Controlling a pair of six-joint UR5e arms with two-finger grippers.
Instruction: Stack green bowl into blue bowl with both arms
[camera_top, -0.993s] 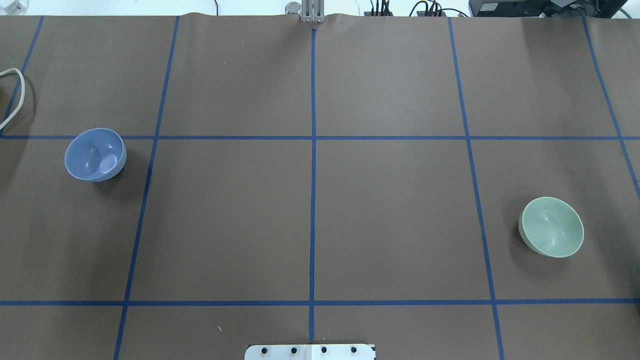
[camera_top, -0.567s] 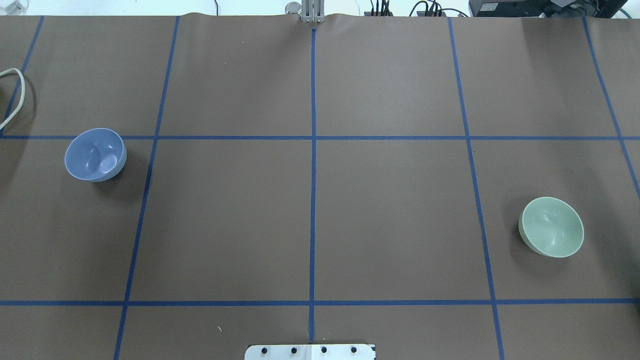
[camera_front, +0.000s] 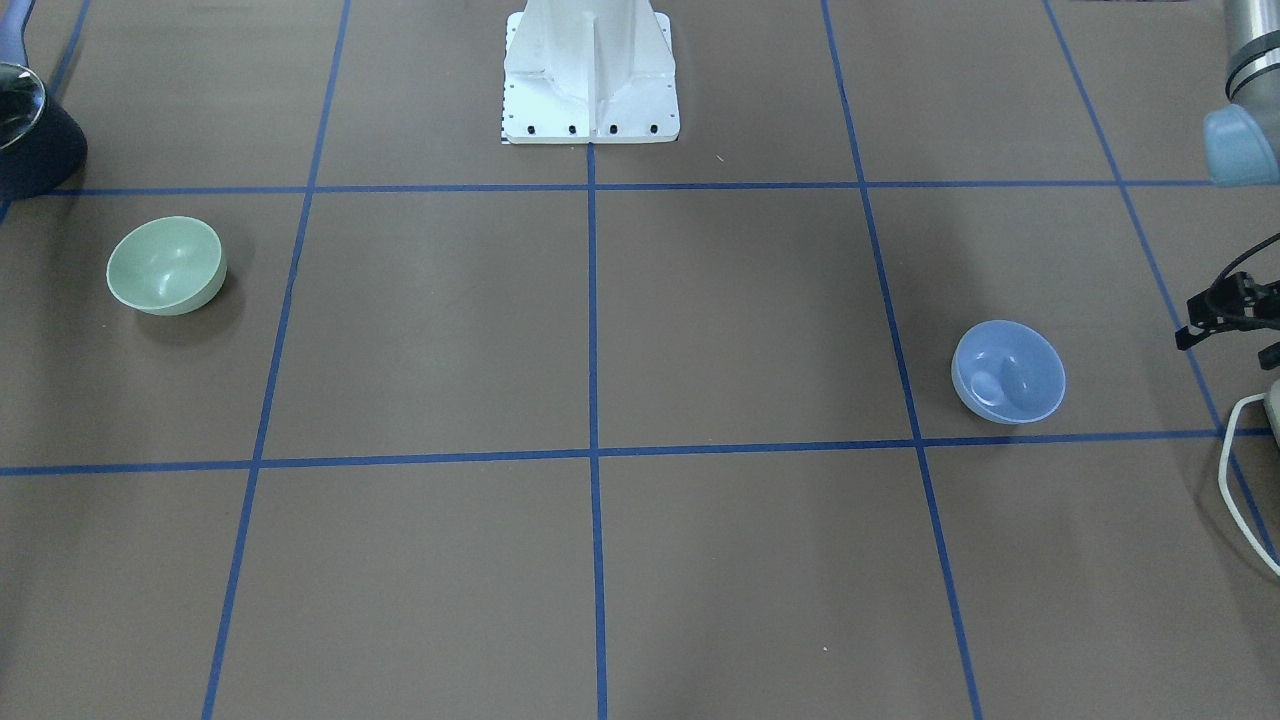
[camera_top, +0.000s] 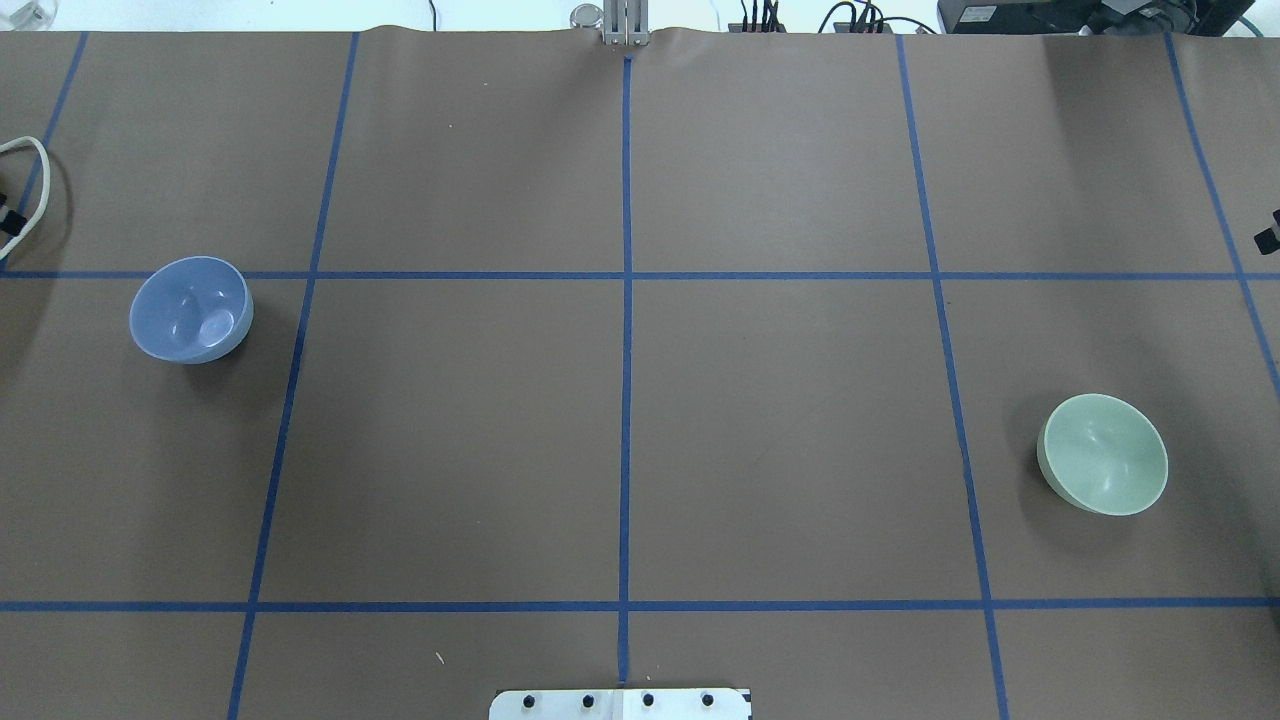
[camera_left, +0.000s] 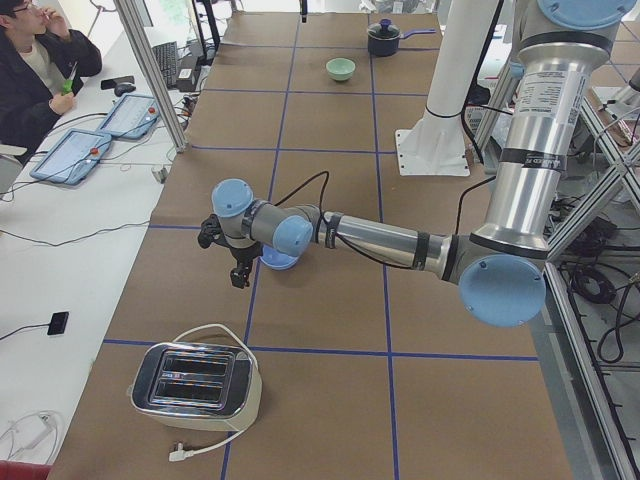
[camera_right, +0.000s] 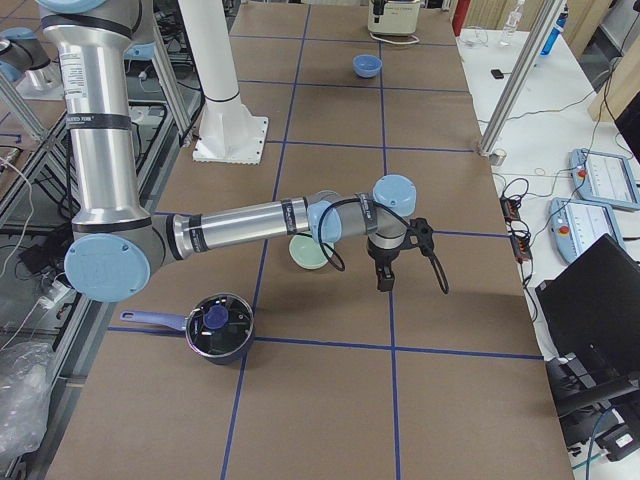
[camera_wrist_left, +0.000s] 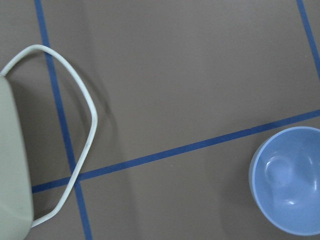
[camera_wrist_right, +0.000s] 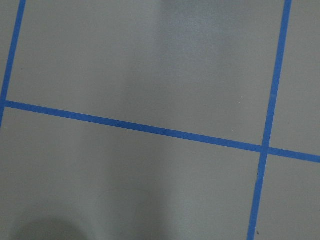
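The blue bowl (camera_top: 190, 308) stands upright and empty at the table's left, and also shows in the front view (camera_front: 1008, 372) and the left wrist view (camera_wrist_left: 290, 180). The green bowl (camera_top: 1103, 453) stands upright and empty at the right, also in the front view (camera_front: 165, 265). My left gripper (camera_left: 238, 280) hangs above the table beside the blue bowl, on its outer side. My right gripper (camera_right: 385, 283) hangs beside the green bowl (camera_right: 308, 252), beyond it. Neither touches a bowl. Both are open.
A toaster (camera_left: 195, 385) with a white cable (camera_top: 30, 190) stands at the table's far left end. A black pot (camera_right: 218, 325) with a lid stands at the right end, near the green bowl. The white robot base (camera_front: 590, 70) is at the near middle edge.
Small black parts of both arms have come into the overhead view at its left and right edges. The bowls have not moved.
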